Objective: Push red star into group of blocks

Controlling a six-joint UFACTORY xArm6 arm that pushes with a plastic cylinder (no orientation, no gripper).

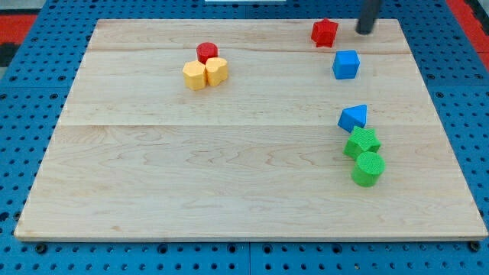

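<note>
The red star (324, 32) lies near the view's top edge of the wooden board, right of centre. My tip (365, 31) is just to the star's right, a short gap away, not touching it. A group of three blocks sits at the upper left of centre: a red cylinder (206, 52), a yellow hexagon (195, 76) and a yellow rounded block (217, 71), all touching. The star is far to the right of that group.
A blue cube (345, 65) lies just below the star. Further down the right side are a blue triangle (353, 117), a green star (362, 142) and a green cylinder (368, 169), close together. The board (229, 176) rests on a blue pegboard.
</note>
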